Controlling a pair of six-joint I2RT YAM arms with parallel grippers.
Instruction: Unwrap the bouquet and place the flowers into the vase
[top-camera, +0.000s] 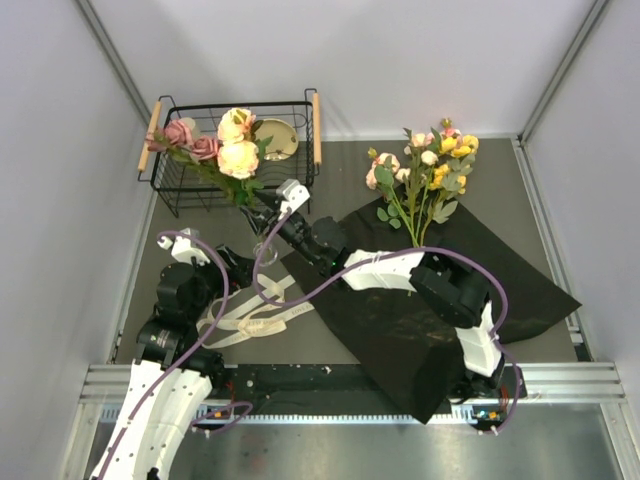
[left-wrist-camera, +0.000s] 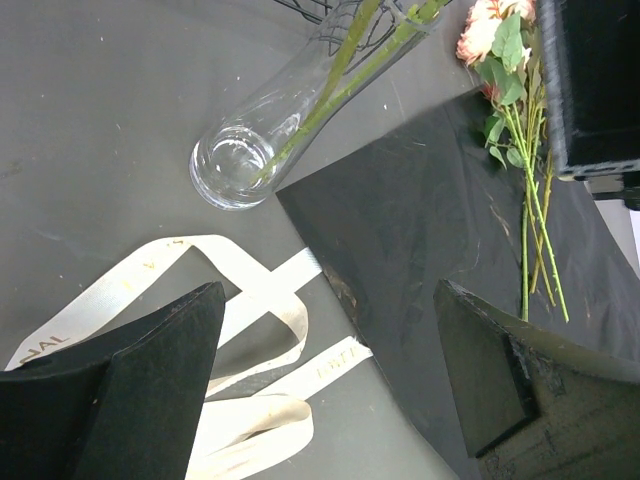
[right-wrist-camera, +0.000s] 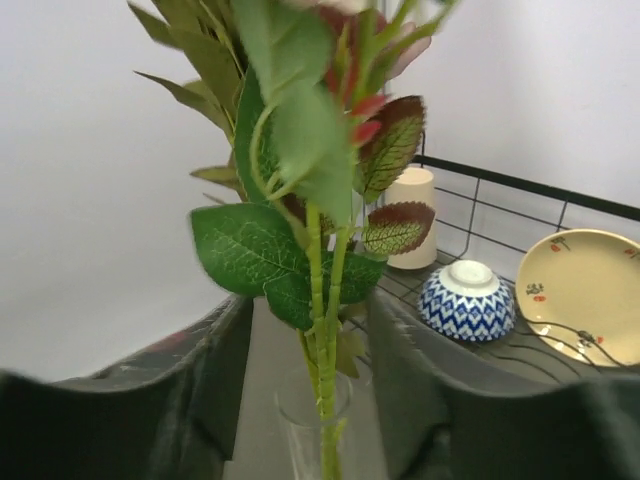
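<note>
right gripper (right-wrist-camera: 310, 335): jaws parted, one finger on each side of the green stems (right-wrist-camera: 322, 290). neither finger is seen pressing on them, so the grip is released. the stems run down between the fingers into the clear glass vase (right-wrist-camera: 312, 408), which stands upright on the grey table (top-camera: 340, 160), just beside the front of the black wire basket (top-camera: 172, 192). the pink and peach roses (top-camera: 232, 142) on these stems lean over the basket. inside the basket are a blue-patterned bowl (right-wrist-camera: 467, 300), a yellow plate (right-wrist-camera: 590, 295) and a beige cup (right-wrist-camera: 412, 215).

left gripper (left-wrist-camera: 330, 300): jaws wide apart, nothing between them. it hangs over the cream ribbon (left-wrist-camera: 250, 300), which lies loose on the table, near the vase and touching the edge of the black wrapping paper (top-camera: 440, 310). the paper is spread flat. the remaining flowers (top-camera: 428, 165) lie at its far edge, well apart from the vase.
</note>
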